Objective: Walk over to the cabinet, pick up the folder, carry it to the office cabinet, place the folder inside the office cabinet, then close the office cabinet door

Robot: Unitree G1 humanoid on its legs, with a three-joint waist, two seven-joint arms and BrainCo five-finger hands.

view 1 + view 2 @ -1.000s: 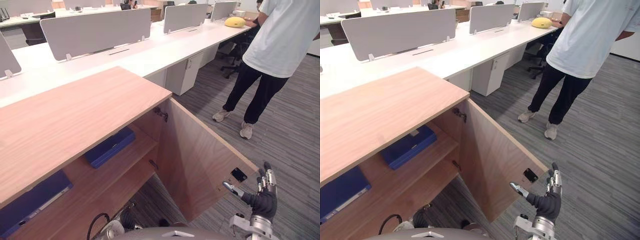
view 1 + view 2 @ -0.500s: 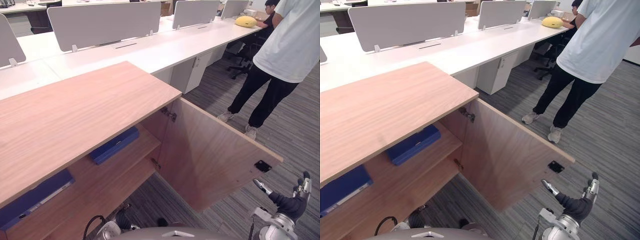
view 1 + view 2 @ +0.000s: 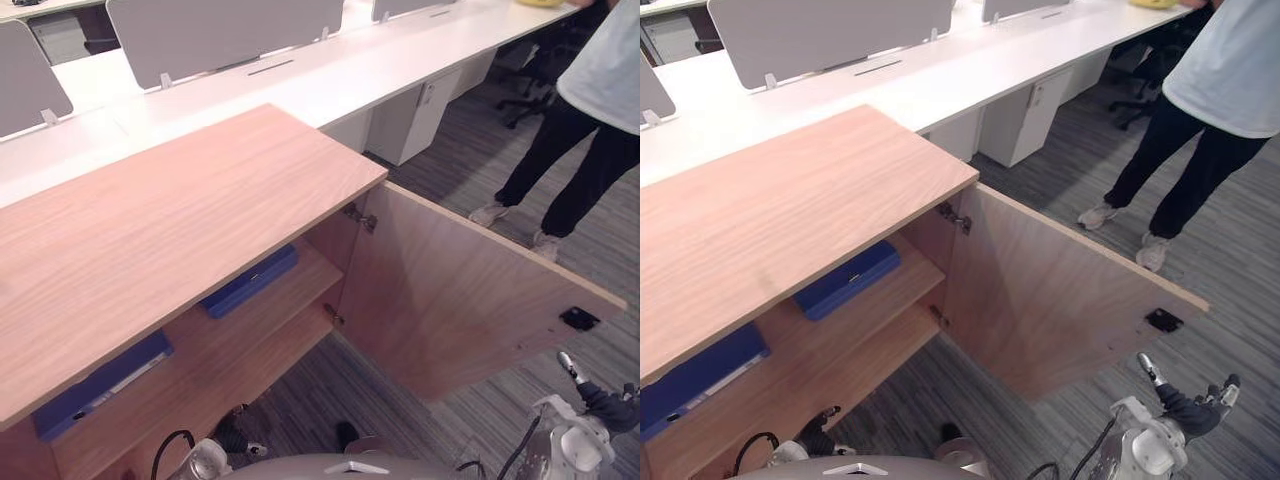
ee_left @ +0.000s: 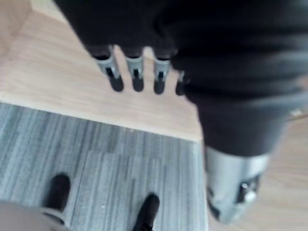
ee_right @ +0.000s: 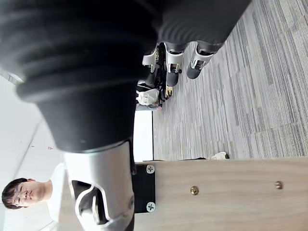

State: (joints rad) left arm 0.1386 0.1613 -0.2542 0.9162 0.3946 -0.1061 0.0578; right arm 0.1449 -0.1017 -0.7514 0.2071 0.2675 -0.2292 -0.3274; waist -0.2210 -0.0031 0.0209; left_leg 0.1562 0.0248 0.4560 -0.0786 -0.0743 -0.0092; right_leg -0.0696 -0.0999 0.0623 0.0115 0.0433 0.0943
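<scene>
With a blue folder shelved well beyond it, the right robot hand, fingers spread and empty, should reach round the cabinet door edge just above it and push steadily shut.

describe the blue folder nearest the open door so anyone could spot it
Find the low wooden cabinet with its door swung open. On the shelf inside, a flat blue folder lies close to the hinges. The other blue folder lies farther from the door, toward the robot's left.
</scene>
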